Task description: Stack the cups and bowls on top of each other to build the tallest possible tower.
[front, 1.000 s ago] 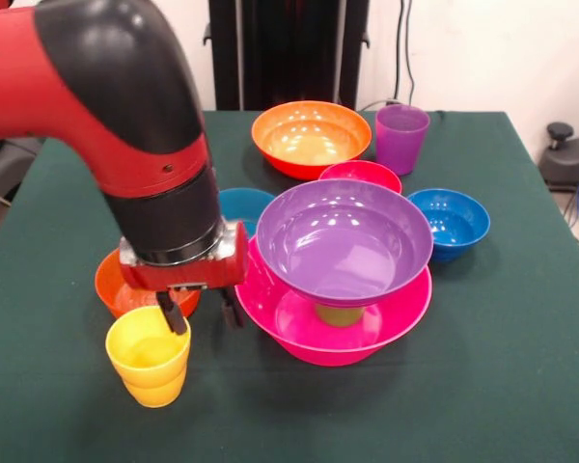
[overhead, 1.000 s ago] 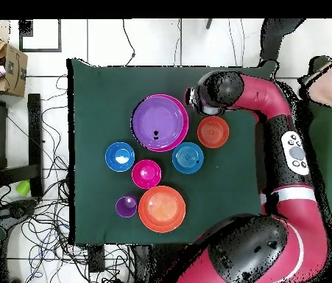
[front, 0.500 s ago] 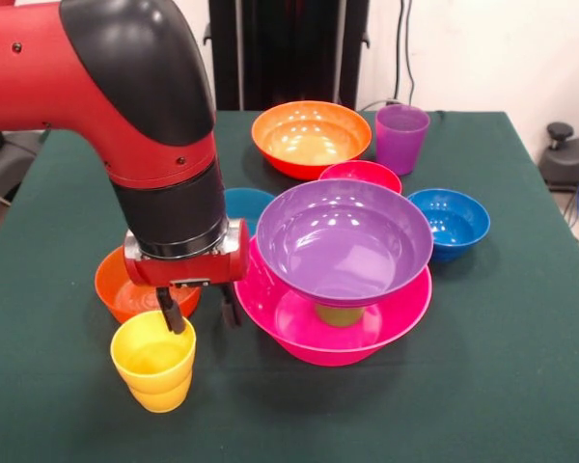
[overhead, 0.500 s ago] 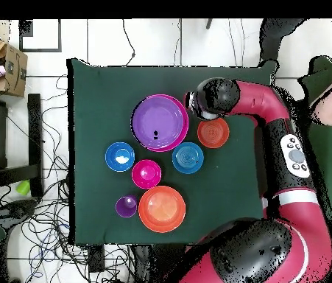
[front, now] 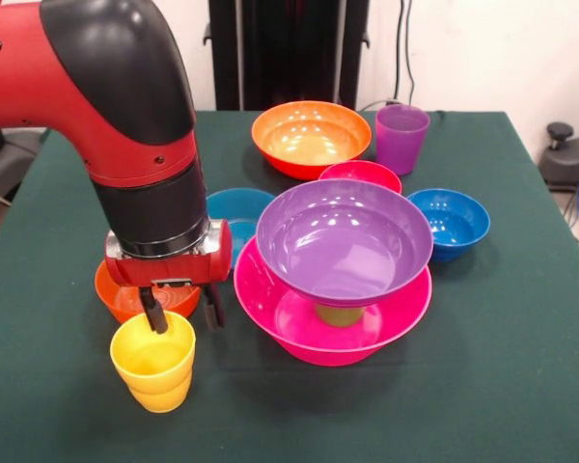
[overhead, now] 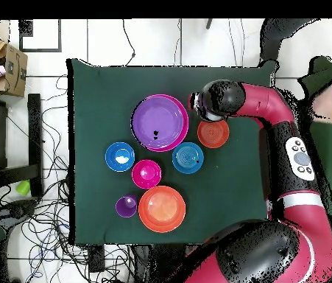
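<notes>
The black two-fingered gripper (front: 182,313) is hanging spread over the glossy yellow plastic cup (front: 154,362), one finger dipping inside its rim. The cup is standing on the green table (front: 521,338), just beside the small orange bowl (front: 125,299) and left of the big purple bowl (front: 344,241) perched on a green cup inside the wide pink bowl (front: 333,318).

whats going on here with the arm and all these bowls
The robot's gripper has one finger inside the yellow cup at its rim and one outside. Beside it a tower has begun: a big purple bowl sits on a cup inside the big pink bowl. Other bowls sit loose.
</notes>
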Robot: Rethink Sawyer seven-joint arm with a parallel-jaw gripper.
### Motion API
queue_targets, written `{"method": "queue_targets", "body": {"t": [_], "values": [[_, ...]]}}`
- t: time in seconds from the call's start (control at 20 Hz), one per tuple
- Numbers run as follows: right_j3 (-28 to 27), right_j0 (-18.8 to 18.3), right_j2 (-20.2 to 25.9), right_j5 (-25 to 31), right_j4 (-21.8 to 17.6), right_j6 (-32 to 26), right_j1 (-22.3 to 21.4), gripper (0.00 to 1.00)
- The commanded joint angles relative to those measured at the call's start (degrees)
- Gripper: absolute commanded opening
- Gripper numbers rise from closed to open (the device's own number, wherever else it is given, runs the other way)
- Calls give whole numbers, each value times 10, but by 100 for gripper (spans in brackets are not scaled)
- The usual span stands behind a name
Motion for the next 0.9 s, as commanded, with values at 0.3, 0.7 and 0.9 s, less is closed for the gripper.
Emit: {"method": "queue_targets", "body": {"t": [0.3, 0.7, 0.9], "values": [[40, 40, -49, -62, -61, -14, 4, 100], [38, 55, -73, -74, -63, 7, -11, 100], [30, 54, -74, -78, -54, -7, -2, 100]]}}
